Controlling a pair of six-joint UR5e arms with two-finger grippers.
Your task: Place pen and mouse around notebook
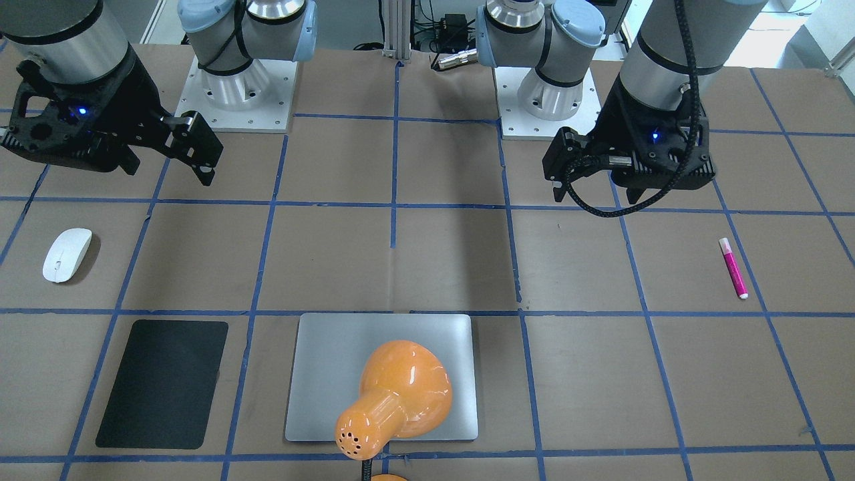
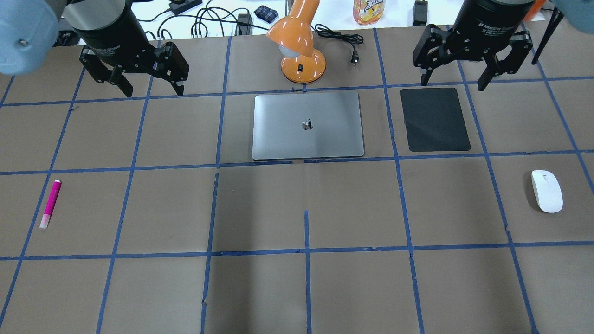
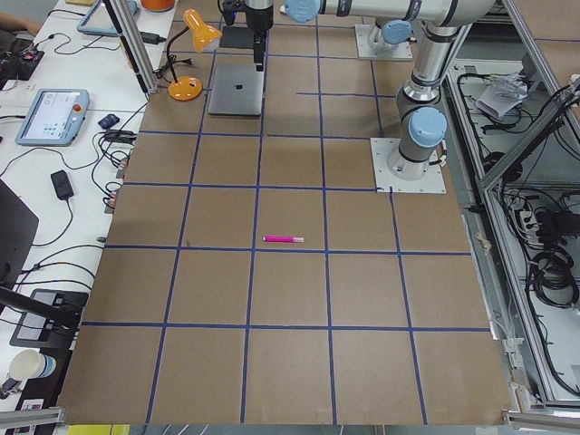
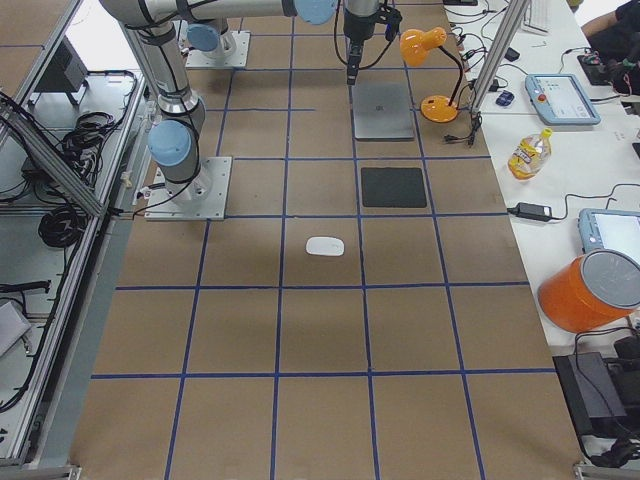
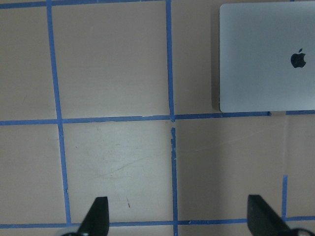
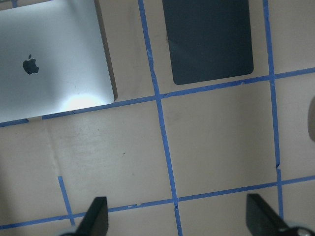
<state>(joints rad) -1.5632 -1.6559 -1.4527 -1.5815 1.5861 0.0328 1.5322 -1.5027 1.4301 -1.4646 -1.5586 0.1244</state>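
Observation:
The silver-grey notebook (image 2: 307, 125) lies closed at the far middle of the table, and the left wrist view shows its corner (image 5: 266, 54). Far out on the left lies the magenta pen (image 2: 50, 204), alone on the brown paper. On the opposite side, at the right, rests the white mouse (image 2: 546, 191). My left gripper (image 2: 151, 90) hovers open and empty left of the notebook, well beyond the pen. Over the far edge of the black mat, my right gripper (image 2: 452, 83) also hangs open and empty, apart from the mouse.
A matte black mat (image 2: 435, 119) lies just right of the notebook. An orange desk lamp (image 2: 301, 46) stands behind the notebook, its shade leaning over it, with a loose cord (image 2: 343, 41) beside it. Blue tape lines grid the brown table.

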